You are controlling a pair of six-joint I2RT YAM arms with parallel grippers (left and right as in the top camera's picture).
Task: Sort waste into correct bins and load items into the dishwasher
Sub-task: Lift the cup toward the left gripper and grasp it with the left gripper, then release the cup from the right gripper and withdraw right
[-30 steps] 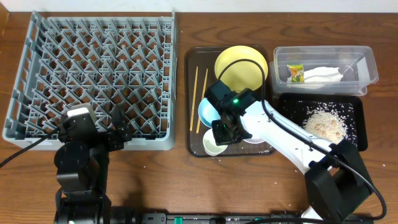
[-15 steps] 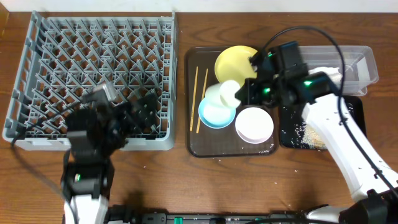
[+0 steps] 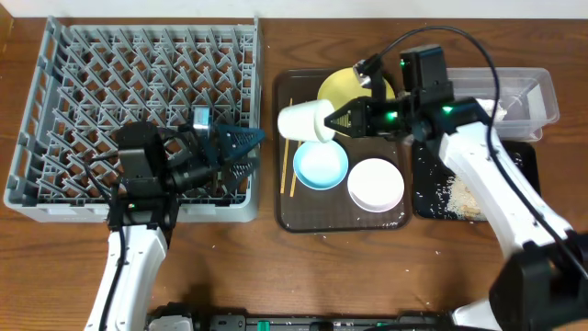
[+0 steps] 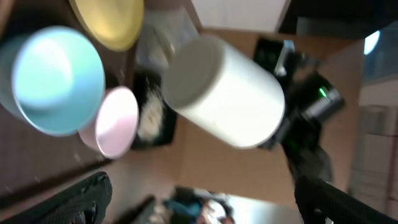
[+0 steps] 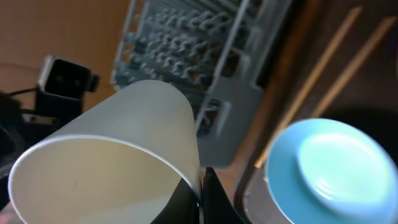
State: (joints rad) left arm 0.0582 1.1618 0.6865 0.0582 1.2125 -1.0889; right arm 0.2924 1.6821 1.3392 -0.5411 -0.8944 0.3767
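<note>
Gripping the small white cup (image 3: 301, 121) by its rim, the right pincer (image 3: 331, 120) holds it tipped sideways in the air over the left part of the dark brown tray (image 3: 303, 210), base toward the left arm. Left pincer (image 3: 243, 152): wide open, empty, above the front right corner of the grey dish rack (image 3: 220, 211), pointed at the cup but apart from it. Blue bowl (image 3: 321, 166), white bowl (image 3: 376, 184), yellow plate (image 3: 344, 87) and chopsticks (image 3: 292, 147) lie on the tray.
</note>
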